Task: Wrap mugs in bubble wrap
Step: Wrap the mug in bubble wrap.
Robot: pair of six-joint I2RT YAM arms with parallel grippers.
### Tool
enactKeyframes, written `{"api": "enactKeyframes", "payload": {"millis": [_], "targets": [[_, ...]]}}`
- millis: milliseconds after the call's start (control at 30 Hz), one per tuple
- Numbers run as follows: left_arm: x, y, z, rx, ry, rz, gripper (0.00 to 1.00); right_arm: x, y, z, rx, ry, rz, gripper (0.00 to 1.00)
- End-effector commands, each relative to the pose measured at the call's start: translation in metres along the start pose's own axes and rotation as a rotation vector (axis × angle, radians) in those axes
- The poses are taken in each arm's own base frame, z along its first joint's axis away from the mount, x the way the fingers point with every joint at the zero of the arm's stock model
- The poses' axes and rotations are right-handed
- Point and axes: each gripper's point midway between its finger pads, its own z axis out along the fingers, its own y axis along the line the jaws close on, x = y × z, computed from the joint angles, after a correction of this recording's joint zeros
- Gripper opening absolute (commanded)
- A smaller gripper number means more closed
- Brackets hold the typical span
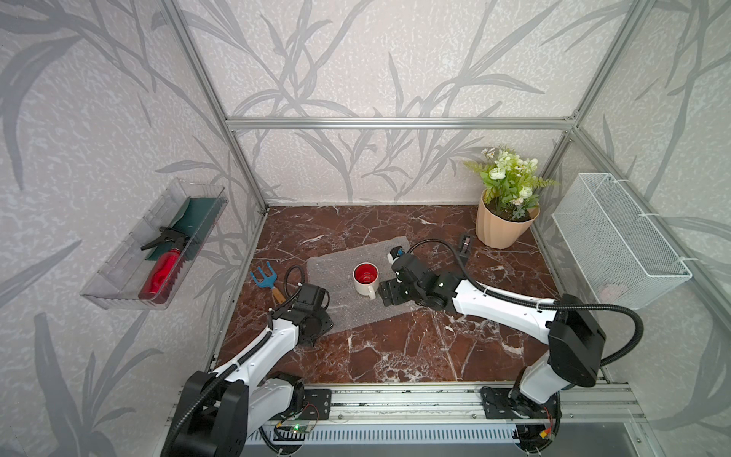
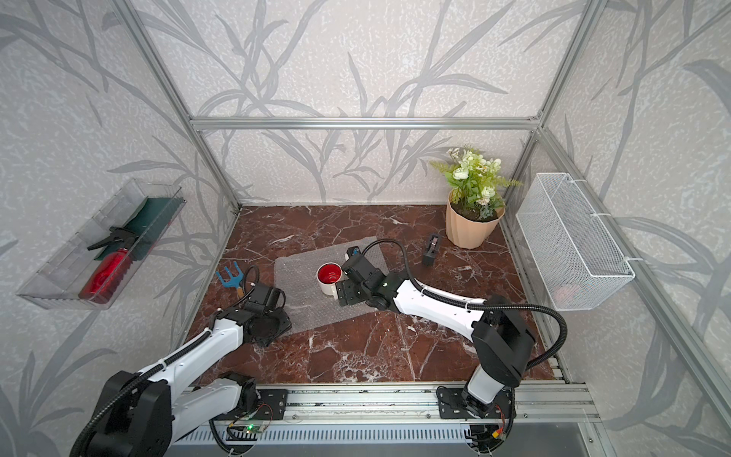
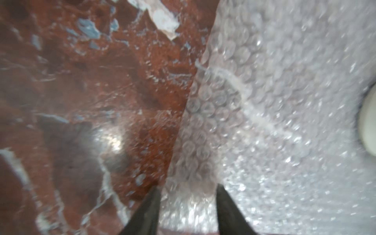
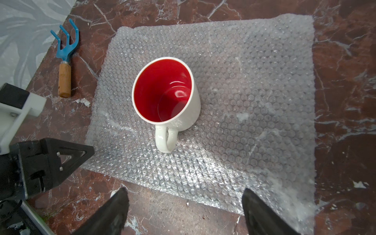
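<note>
mug [image 4: 165,91]: glazed ceramic, cream outside, glossy red inside
bubble wrap [image 4: 254,101]: clear plastic, bumpy, glinting
worktop [image 4: 345,81]: polished red-brown marble look
rake [image 4: 65,61]: blue tines, matt wooden handle
basket [image 1: 617,237]: white metal mesh

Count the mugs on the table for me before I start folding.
1. The mug stands upright near the middle of the bubble wrap, handle toward the robot's base. The arms cover part of the table, so another could be hidden.
</note>
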Motion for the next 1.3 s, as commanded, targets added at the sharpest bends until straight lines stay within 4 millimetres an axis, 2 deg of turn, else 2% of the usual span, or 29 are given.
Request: {"api": "enactKeyframes", "payload": {"millis": [0,133,200,367,533,633,767,933,1100,1200,1267], "targets": [[0.008,0.006,0.012,-0.016,0.036,-0.004,0.27,-0.012,-0.002,-0.012,0.005,-0.055,-0.004,0.87],[-0.002,-0.009,0.003,0.028,0.010,0.021,0.05,-0.011,-0.005,-0.011,0.014,-0.055,-0.006,0.87],[-0.009,-0.014,-0.009,0.045,-0.018,0.034,0.00,-0.010,-0.004,-0.009,0.006,-0.053,-0.010,0.87],[-0.030,-0.034,-0.052,0.121,-0.104,0.080,0.00,-0.005,0.013,0.001,-0.084,-0.027,-0.055,0.87],[-0.045,-0.068,-0.079,0.211,-0.113,0.134,0.00,-0.009,0.059,0.010,-0.304,-0.024,-0.163,0.87],[-0.052,-0.086,-0.090,0.252,-0.109,0.154,0.00,-0.017,0.085,0.005,-0.431,-0.070,-0.267,0.87],[-0.060,-0.105,-0.101,0.294,-0.103,0.171,0.00,-0.011,0.107,0.013,-0.534,-0.107,-0.420,0.90],[-0.065,-0.120,-0.106,0.321,-0.087,0.184,0.00,-0.010,0.124,0.020,-0.559,-0.195,-0.560,0.95],[-0.071,-0.130,-0.114,0.349,-0.097,0.174,0.00,-0.018,0.136,0.032,-0.587,-0.253,-0.593,0.96],[-0.072,-0.137,-0.117,0.372,-0.092,0.172,0.00,-0.026,0.140,0.039,-0.589,-0.289,-0.577,0.89],[-0.071,-0.142,-0.119,0.389,-0.087,0.172,0.00,-0.033,0.141,0.045,-0.576,-0.307,-0.558,0.74]]}}
